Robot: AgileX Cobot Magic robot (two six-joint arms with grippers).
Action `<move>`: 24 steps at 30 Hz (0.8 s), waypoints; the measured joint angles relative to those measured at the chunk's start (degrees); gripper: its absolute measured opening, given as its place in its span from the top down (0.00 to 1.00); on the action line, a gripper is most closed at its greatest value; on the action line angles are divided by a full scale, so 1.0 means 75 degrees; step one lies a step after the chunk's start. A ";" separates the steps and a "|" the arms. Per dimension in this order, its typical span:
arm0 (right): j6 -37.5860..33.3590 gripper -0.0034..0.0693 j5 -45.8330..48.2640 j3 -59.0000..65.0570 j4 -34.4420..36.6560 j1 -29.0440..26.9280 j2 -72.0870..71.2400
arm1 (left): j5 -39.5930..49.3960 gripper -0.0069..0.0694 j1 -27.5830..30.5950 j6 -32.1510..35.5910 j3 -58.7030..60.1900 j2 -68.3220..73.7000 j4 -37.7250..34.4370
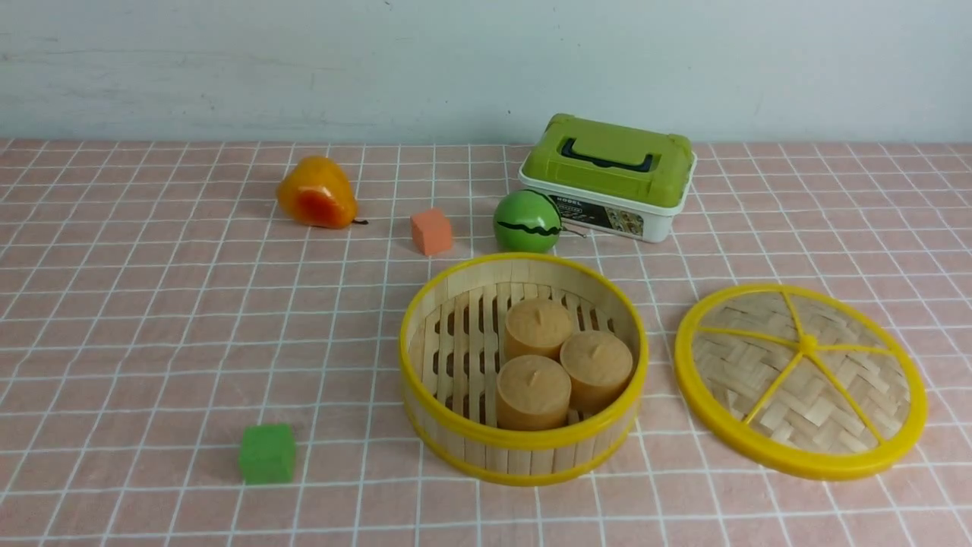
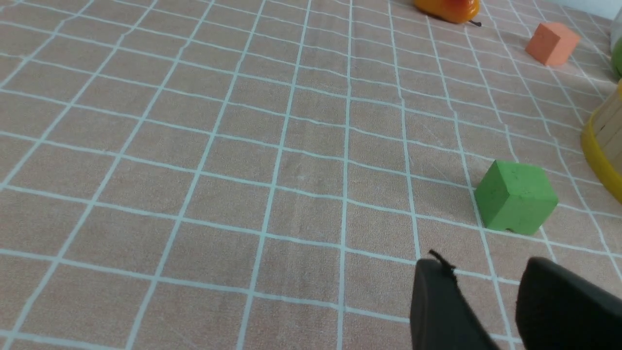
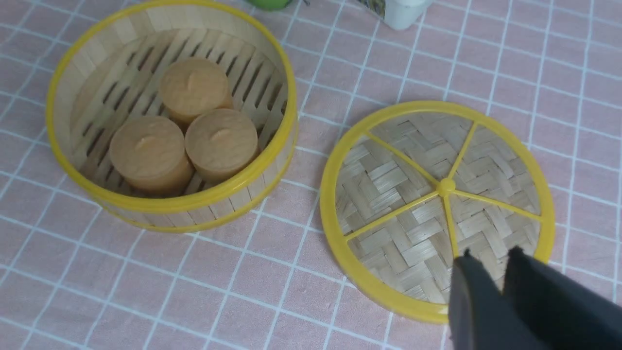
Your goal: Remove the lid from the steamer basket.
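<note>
Lid [image 1: 801, 381] lies flat on cloth at 3 o'clock of steamer basket [image 1: 524, 368], just apart, so job looks done; right gripper [image 3: 491, 257] above lid w/ fingers narrow & empty, left gripper [image 2: 481, 267] slightly parted, idle.

Box label [image 1: 607, 216] too small to read, pear [image 2: 447, 7] wholly in view, both arms outside front view

The white box [image 1: 607, 209] with its green lid carries a dark printed label [image 1: 600, 215] on its front wall; a short word in capitals heads it, too small to read with certainty.
</note>
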 joint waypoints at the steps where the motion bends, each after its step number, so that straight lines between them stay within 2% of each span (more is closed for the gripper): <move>1: 0.0000 0.95 -0.0067 0.0296 0.0000 0.0000 -0.0438 | 0.0000 0.60 0.0000 0.0000 0.0000 0.0000 0.0000; 4: 0.0000 0.98 -0.0120 0.0985 0.0000 0.0000 -0.1551 | 0.0000 0.60 0.0000 0.0000 0.0000 0.0000 0.0000; 11: -0.0016 0.98 -0.0755 0.2029 0.0000 0.0000 -0.3547 | 0.0000 0.60 0.0000 0.0000 0.0000 0.0000 0.0000; 21: -0.0021 0.97 -0.0585 0.2376 0.0000 0.0000 -0.6610 | 0.0000 0.60 0.0000 0.0000 0.0000 0.0000 0.0000; 24: -0.0021 0.97 -0.0593 0.2376 0.0030 0.0032 -0.6906 | -0.0009 0.60 0.0000 0.0000 0.0000 0.0000 -0.0009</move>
